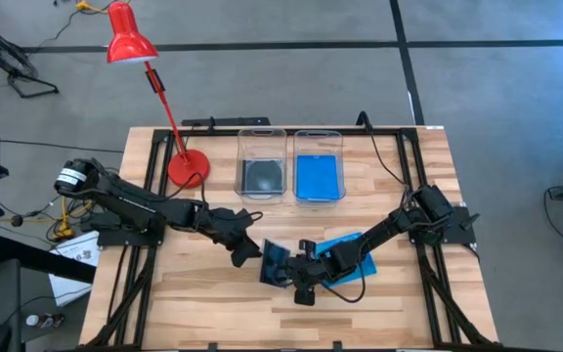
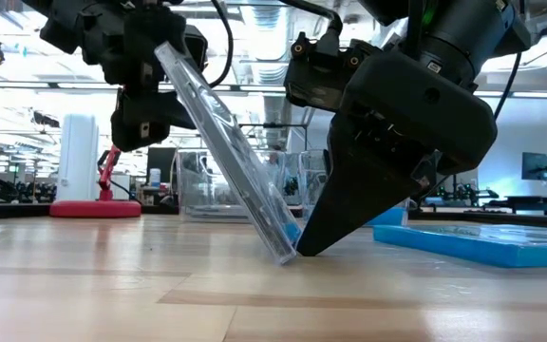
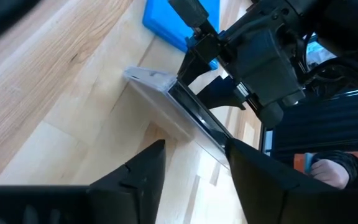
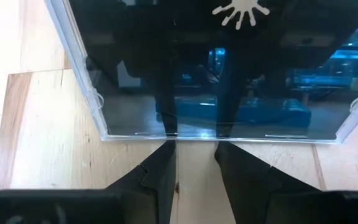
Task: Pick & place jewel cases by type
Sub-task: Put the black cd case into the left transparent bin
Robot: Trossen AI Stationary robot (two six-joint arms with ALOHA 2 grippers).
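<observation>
A clear jewel case (image 2: 226, 142) with a dark insert stands steeply tilted mid-table. Its lower edge is on the wood and its upper edge is up by my left gripper (image 3: 194, 165), which is open around that edge. My right gripper (image 4: 196, 155) points down at the table with its fingers a little apart and nothing between them; the tips stand at the case's lower edge. A blue jewel case (image 1: 348, 252) lies flat under the right arm. At the back, one clear bin (image 1: 262, 161) holds a dark case and the other (image 1: 318, 164) a blue one. My left gripper comes at the case slanting down from the table's left. The case's upper edge (image 3: 219, 146) runs in between the open fingers, close to the inner side of one finger (image 3: 247, 168); I cannot tell whether they touch. My right gripper's two fingertips (image 4: 166, 152) stand against the case's lower edge (image 4: 194, 134), slanting down from the table's right. That edge rests on the table, and the case tilts away from them toward the left gripper.
A red desk lamp (image 1: 189, 166) stands at the back left, its arm reaching beyond the table. Black frame rails (image 1: 145, 186) run along both side edges. Bare wood lies along the near edge in front of both grippers.
</observation>
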